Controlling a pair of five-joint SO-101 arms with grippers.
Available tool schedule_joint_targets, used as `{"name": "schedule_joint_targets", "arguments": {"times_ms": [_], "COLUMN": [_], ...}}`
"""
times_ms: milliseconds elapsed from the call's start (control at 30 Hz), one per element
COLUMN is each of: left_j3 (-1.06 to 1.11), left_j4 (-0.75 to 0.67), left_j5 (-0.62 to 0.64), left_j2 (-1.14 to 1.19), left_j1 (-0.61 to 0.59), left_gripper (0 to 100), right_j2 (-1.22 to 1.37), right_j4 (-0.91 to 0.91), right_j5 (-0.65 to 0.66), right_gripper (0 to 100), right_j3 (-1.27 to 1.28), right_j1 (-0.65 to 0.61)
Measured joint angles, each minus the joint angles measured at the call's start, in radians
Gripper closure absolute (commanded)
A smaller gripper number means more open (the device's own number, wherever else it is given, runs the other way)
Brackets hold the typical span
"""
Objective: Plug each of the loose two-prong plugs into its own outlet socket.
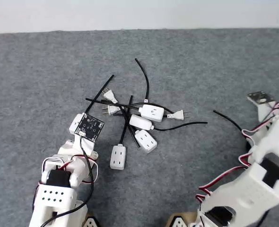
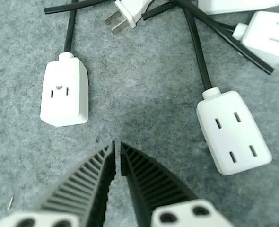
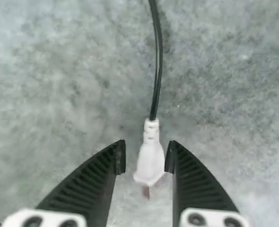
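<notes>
Blocky, glossy white plastic outlet sockets (image 1: 151, 112) and small two-prong plugs (image 1: 110, 96) on stiff black cords (image 2: 197, 52), tangled mid-way across a fuzzy grey felt tabletop (image 1: 35, 61). Pale plain wall (image 1: 130, 14) past its far edge. Left gripper (image 2: 117, 147) low beside the tangle, ribbed fingers all but together, holding nothing. Right gripper (image 3: 145, 155) near the right edge, partly spread, straddling a slim white plug (image 3: 150, 163) lying on the felt.

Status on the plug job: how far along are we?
Done: nothing visible. The loose plug lies with bare prongs, and the double socket has empty slots. In hand: the right gripper has open fingers either side of a white plug, not clamped. The left gripper is shut over carpet, between the double socket and a single socket. Left: every plug-in.
</notes>
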Motion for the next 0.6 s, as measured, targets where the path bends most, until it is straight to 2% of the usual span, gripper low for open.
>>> {"name": "schedule_joint_targets", "arguments": {"times_ms": [67,100,167,600], "left_j3": [0.0,0.0,0.0,0.0], "left_j4": [0.0,0.0,0.0,0.0], "left_j5": [0.0,0.0,0.0,0.0], "left_j2": [0.0,0.0,0.0,0.0], "left_j1": [0.0,0.0,0.0,0.0], "left_gripper": [98,98,98,98], "right_j2": [-0.018,-0.026,-0.035,0.084], "right_j4": [0.018,0.023,0.025,0.006], "right_j5": [-0.055,-0.078,-0.106,-0.121], "right_gripper": [98.5,99.6,97.4,99.0], "right_j3": [-0.026,-0.032,-0.038,-0.038], "right_j1": [0.012,0.02,0.028,0.052]}}
